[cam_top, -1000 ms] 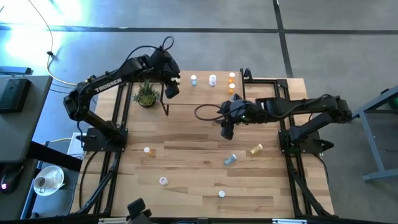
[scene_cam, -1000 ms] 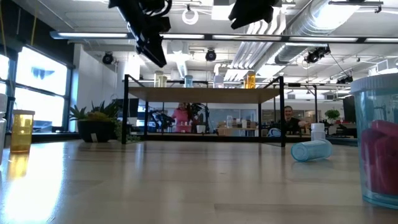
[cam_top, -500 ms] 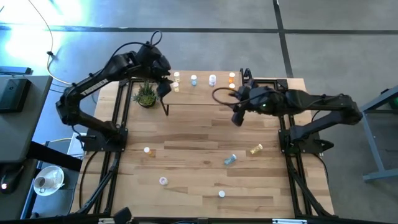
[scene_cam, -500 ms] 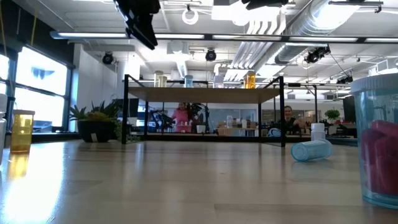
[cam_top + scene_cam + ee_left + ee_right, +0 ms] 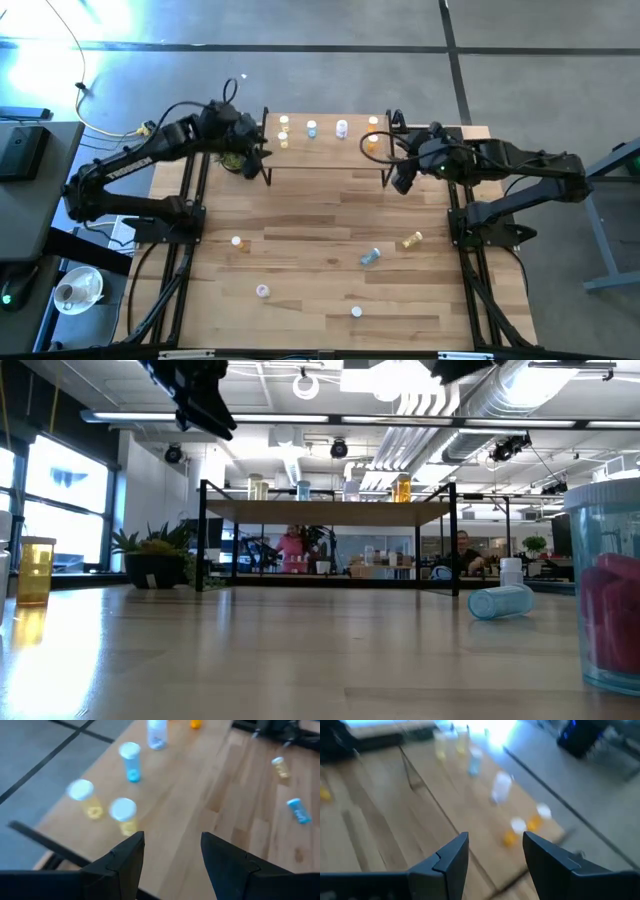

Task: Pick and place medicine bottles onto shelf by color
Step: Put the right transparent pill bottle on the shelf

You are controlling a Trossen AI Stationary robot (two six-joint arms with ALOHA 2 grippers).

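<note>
potted plant (image 5: 152, 563) on the wooden table (image 5: 300, 250); people in background.

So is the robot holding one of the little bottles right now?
No, the left gripper and right gripper both show empty gaps between their fingers, with the bottles standing on the shelf.

I see both arms lifted high and reaching toward the far side of the bench. My left arm stretches from its base at the left edge, elbow bent outward, and its left claw (image 5: 252, 160) hangs near the far left corner. Its two dark fingers (image 5: 127, 857) stand apart with nothing between them. My right arm reaches from its base at the right edge, forearm almost level, and the right claw (image 5: 402, 182) sits near the far right corner. Its fingers (image 5: 451, 857) are also spread and hold nothing.
</note>
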